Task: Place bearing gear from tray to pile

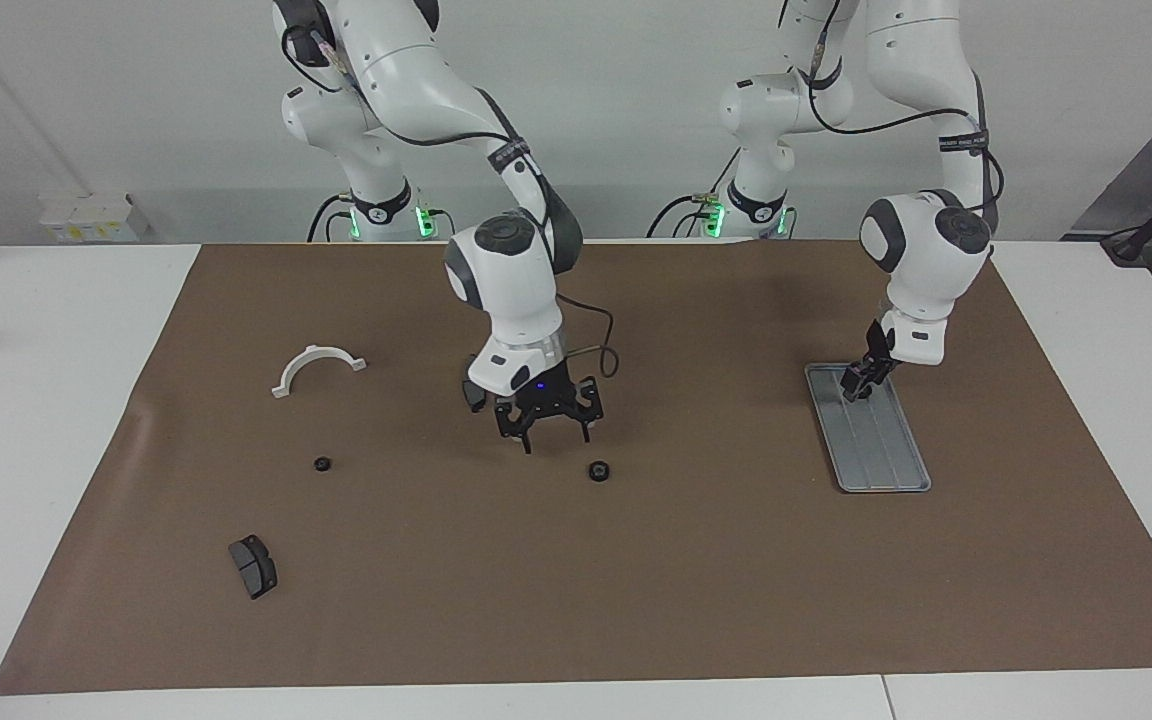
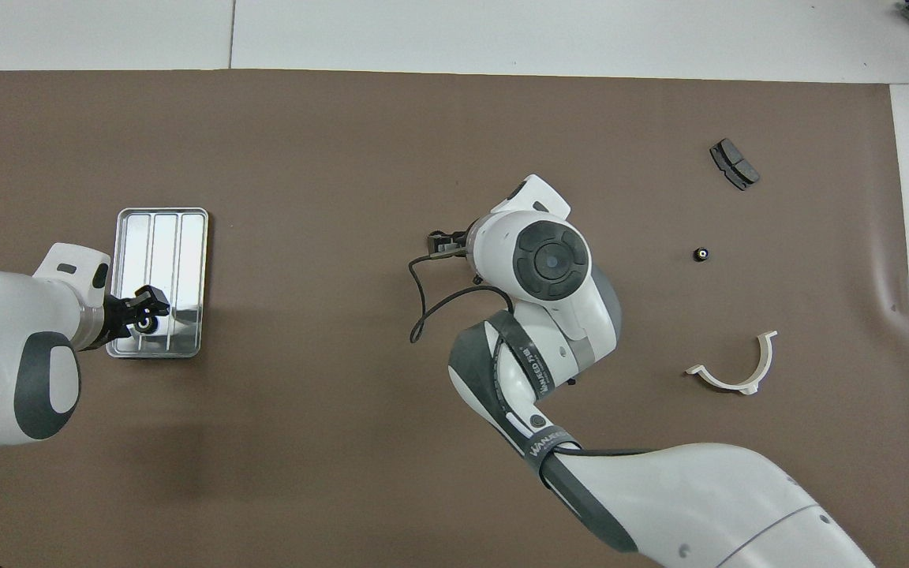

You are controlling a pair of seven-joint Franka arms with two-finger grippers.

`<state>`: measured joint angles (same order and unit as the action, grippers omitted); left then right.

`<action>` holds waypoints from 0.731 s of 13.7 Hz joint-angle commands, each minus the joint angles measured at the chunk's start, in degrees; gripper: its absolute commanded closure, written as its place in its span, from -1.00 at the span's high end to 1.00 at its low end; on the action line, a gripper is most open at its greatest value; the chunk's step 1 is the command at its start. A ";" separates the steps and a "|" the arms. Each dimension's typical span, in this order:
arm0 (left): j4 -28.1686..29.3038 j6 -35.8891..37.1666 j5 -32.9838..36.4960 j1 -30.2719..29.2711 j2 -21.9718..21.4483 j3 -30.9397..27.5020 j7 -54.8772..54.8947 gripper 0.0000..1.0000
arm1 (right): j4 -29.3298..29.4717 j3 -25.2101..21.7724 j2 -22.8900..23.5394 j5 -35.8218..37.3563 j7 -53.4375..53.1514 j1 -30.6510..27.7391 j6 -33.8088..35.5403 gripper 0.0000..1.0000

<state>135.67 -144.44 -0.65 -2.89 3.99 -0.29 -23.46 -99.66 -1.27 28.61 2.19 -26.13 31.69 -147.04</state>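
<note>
Black bearing gear (image 2: pixel 147 323) is seen in tray at left gripper's still-open fingers; transfer to pile (image 1: pixel 321 464) outstanding. Right gripper (image 1: pixel 543 425) hangs spread, empty.

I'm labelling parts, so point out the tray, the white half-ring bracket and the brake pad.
tray (image 1: pixel 886 470), facing view, bare ridged floor.
white half-ring bracket (image 1: pixel 317 354), facing view, top of the arch.
brake pad (image 2: pixel 734 164), overhead view, middle of its dark face.

Tray (image 1: pixel 871 440) lies on the tabletop (image 1: pixel 696 560) at the left arm's end. Toward the right arm's end lie the bracket (image 1: pixel 317 367), nearest the robots, one gear (image 1: pixel 322 464) farther out, and the brake pad (image 1: pixel 253 565) farthest. A second gear (image 1: pixel 598 470) lies mid-tabletop, between tray and bracket.
</note>
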 commanded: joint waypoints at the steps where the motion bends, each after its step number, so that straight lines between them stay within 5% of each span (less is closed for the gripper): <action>1: 1.08 -3.65 0.73 -0.97 0.58 0.56 0.87 0.29 | 6.83 -0.23 7.14 4.30 -3.21 0.38 -0.44 0.82; 5: 0.73 -4.63 0.73 -1.06 1.28 0.47 1.39 0.14 | 7.81 -0.23 8.21 5.98 -3.14 0.39 -2.99 0.64; 7: 0.73 -4.54 0.73 -1.06 1.20 0.56 1.48 -0.36 | 7.99 -0.23 8.30 5.89 -3.92 0.56 -2.99 0.62; 10: 0.73 -4.28 0.73 -1.06 1.20 0.56 1.48 -0.81 | 7.90 -0.14 8.39 5.81 -5.15 1.00 -3.78 0.62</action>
<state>135.75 -147.68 -0.62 -3.29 4.93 -0.29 -22.54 -92.72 -1.40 36.06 6.66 -28.65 32.35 -149.49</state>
